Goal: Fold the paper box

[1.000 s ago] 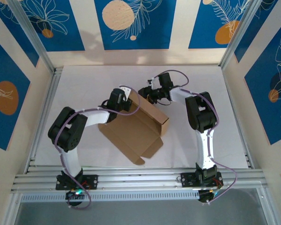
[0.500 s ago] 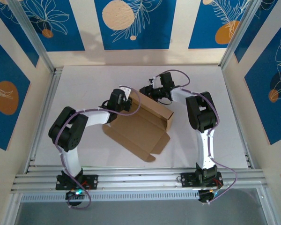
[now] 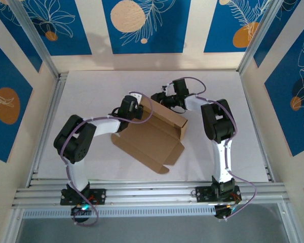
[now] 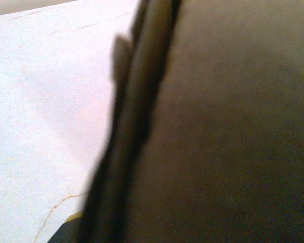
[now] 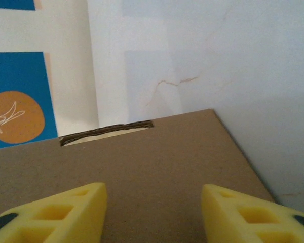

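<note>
The paper box is brown corrugated cardboard lying at the table's middle. Its flat panel spreads toward me and a raised wall runs along its far right side. My left gripper sits at the box's far left corner, shut on the cardboard. In the left wrist view the dark cardboard is seen edge-on right at the jaws, with one yellow finger pad pressed beside it. My right gripper hovers at the far edge of the raised wall. It is open, its yellow fingertips wide apart over a cardboard face with a slot.
The white tabletop lies round the box, bounded by aluminium rails at the sides and blue-patterned walls at the back. Both arm bases stand on the near rail.
The box has slid and turned a little to the right, its near flap ending further right. My left gripper closed in on the far left corner. The right gripper opened slightly wider.
</note>
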Tool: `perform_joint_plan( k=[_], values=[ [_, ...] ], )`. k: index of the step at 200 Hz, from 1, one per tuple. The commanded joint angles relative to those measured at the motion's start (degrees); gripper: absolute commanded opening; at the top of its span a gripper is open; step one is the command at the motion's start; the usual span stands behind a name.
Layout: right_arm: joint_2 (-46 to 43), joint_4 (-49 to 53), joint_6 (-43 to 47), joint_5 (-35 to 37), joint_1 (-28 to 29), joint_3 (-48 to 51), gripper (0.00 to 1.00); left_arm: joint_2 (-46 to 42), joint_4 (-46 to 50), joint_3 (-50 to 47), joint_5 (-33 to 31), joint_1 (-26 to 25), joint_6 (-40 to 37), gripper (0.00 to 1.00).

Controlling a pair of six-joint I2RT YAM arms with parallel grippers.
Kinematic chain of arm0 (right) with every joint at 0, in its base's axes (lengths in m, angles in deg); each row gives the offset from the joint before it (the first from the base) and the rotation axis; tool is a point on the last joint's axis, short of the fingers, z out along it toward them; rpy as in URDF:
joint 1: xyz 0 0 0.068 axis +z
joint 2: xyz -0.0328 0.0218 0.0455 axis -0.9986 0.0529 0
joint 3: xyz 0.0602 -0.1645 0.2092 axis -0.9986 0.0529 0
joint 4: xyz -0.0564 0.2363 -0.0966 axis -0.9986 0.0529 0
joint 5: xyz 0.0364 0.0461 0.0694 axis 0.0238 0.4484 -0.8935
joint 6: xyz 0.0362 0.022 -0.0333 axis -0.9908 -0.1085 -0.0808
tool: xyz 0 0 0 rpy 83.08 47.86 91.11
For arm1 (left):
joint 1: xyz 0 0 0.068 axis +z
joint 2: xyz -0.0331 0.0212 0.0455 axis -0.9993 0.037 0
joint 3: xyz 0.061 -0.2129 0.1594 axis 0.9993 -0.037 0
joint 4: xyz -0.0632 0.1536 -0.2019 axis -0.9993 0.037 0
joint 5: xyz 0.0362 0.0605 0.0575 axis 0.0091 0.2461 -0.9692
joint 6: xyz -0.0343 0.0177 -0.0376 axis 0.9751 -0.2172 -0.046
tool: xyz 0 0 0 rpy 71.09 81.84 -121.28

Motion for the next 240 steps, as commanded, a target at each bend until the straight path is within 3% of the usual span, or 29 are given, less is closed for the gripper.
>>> perform_joint_plan(
  k=[1, 24, 42, 69, 98, 149, 171, 197, 217, 240],
  values=[
    [-9.9, 5.81, 2.13, 1.12, -2.23, 2.43, 0.61, 0.72, 3.99, -0.13, -2.0, 0.06, 1.48, 0.28],
    [-17.97, 13.17, 6.28, 11.55, -6.7, 3.2, 0.7, -2.15, 1.82, -2.57, -0.51, 0.15, 0.93, 0.56],
    [-22.05, 21.38, 11.98, 18.17, -7.67, 0.07, 0.73, -4.79, -0.29, -4.06, 1.02, 0.52, -0.12, 0.66],
    [-26.97, 30.08, 18.45, 25.04, -6.93, -3.53, 0.73, -7.52, 2.4, -3.02, 6.06, 1.82, 0.03, 0.7],
    [-32.15, 34.57, 21.59, 25.12, -3.38, -2.61, 0.62, -9.57, 1.71, -4.91, 13.88, 2.59, -0.15, 0.74],
    [-35.25, 41.55, 24.45, 22.72, 5.26, -0.9, 0.38, -20.9, 4.2, -9.24, 9.43, 3.56, 3.77, 0.75],
    [-34.51, 41.38, 23.68, 22.25, 6.32, 1.33, 0.28, -27.65, 7.58, -11.9, 4.97, 3.55, 6.84, 0.75],
    [-31.38, 40.88, 23.42, 20.99, 5.58, 1.87, 0.26, -34.61, 16.61, -11.71, 3.69, 3.69, 11.71, 0.71],
    [-28.53, 39.76, 23.04, 22.09, 4.28, 1.9, 0.25, -37.4, 28.4, -7.34, 5.66, 3.78, 12.66, 0.71],
    [-24.77, 37.41, 21.87, 18.5, 1.18, 2.04, 0.25, -41.03, 36.05, -5.15, 8.09, 3.8, 13.52, 0.71]
  ],
)
